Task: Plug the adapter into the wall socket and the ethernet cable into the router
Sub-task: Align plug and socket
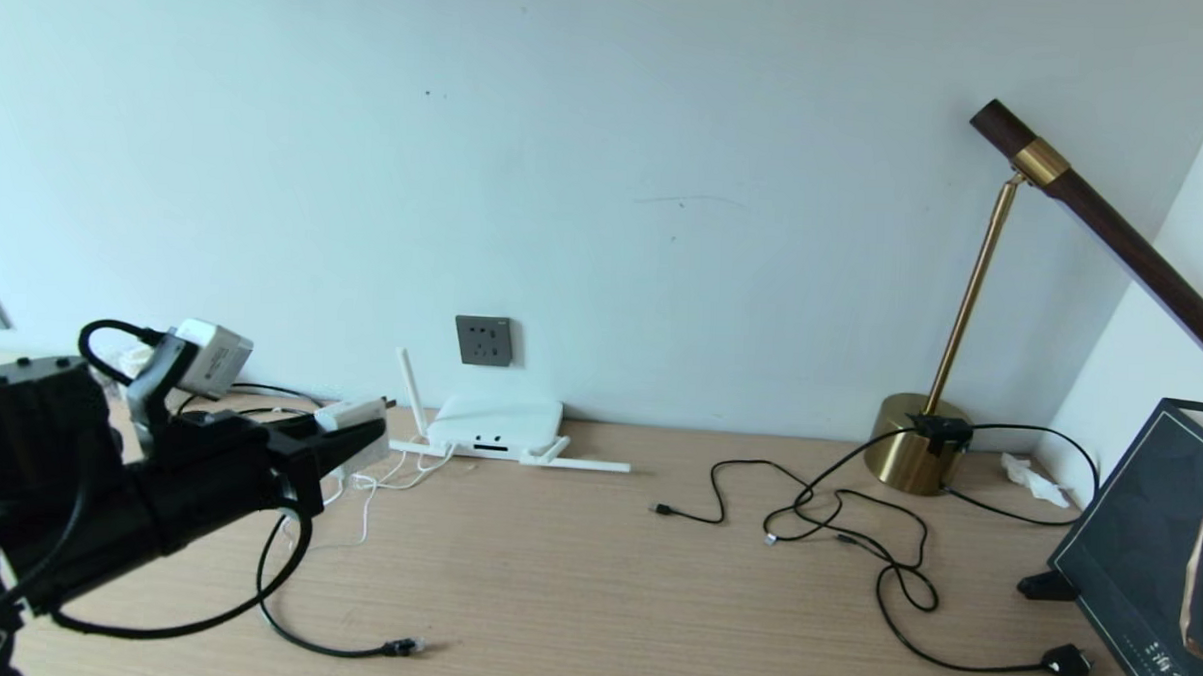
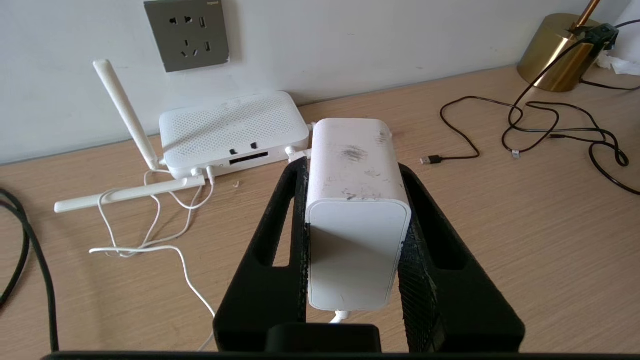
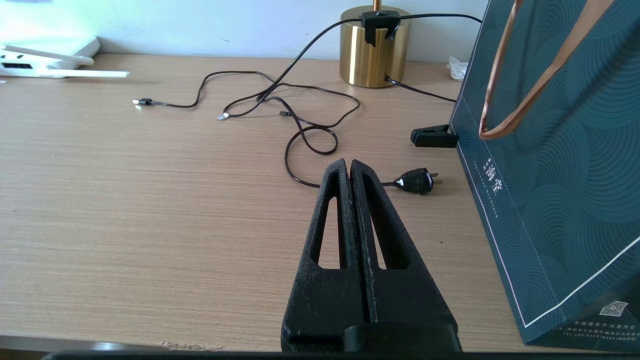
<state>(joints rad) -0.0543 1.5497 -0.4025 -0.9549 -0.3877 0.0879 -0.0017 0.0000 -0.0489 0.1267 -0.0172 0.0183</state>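
the adapter (image 2: pixel 356 210) is gripped between the left gripper (image 2: pixel 350 172) jaws; the right gripper (image 3: pixel 350 167) jaws are closed. white Chinese writing is readable on the gift bag.

a home or office desk corner set against a plain wall

a wood-grain desk (image 1: pixel 573 577) meets a pale painted wall carrying a dark grey wall socket (image 1: pixel 483 340); a white router (image 1: pixel 495 424), a brass-based desk lamp (image 1: pixel 923 454), loose black cables (image 1: pixel 855 527) and a dark teal gift bag (image 3: pixel 560 175) lie about, as in a lived-in room.

Router (image 1: pixel 495 422) below wall socket (image 1: pixel 483 340).
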